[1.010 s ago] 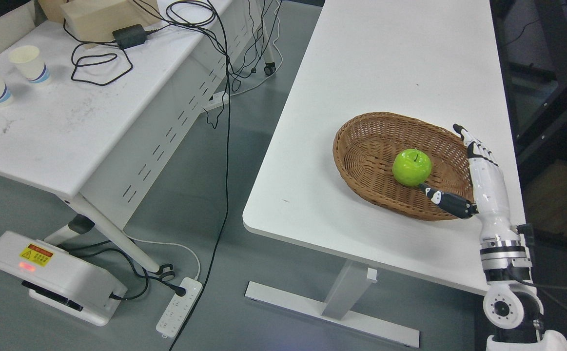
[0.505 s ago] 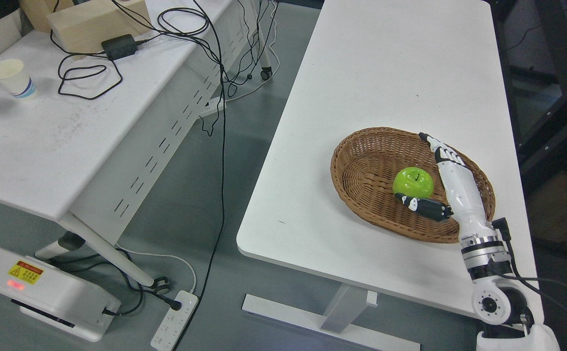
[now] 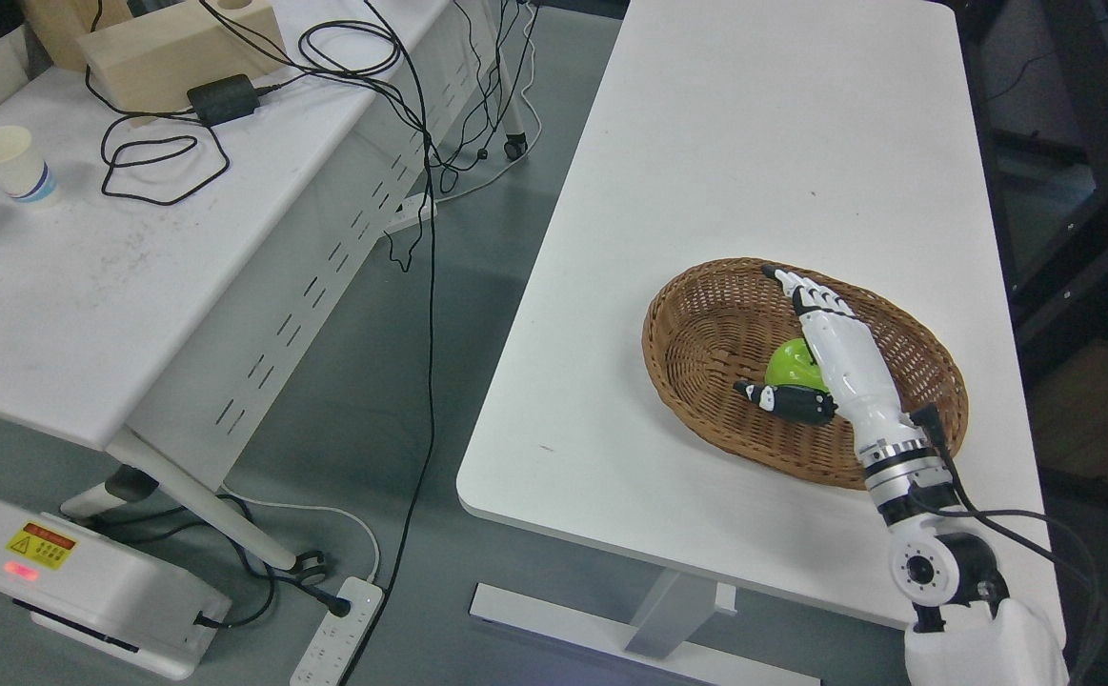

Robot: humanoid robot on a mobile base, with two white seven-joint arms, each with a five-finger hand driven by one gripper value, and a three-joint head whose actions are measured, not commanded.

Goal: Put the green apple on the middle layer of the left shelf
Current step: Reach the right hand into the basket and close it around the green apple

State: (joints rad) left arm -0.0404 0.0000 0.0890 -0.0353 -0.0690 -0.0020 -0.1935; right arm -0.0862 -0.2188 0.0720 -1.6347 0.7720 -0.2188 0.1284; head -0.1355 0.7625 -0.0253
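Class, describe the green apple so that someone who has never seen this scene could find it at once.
Start at the long white table on the right and find the oval wicker basket near its front end. The green apple lies inside it, partly covered by the robot's right hand, and is the only bright green thing there.

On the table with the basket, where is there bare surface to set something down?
The white table is bare beyond the wicker basket to its far end, and in a strip left of the basket. The basket itself is crowded: the right hand is stretched over the green apple.
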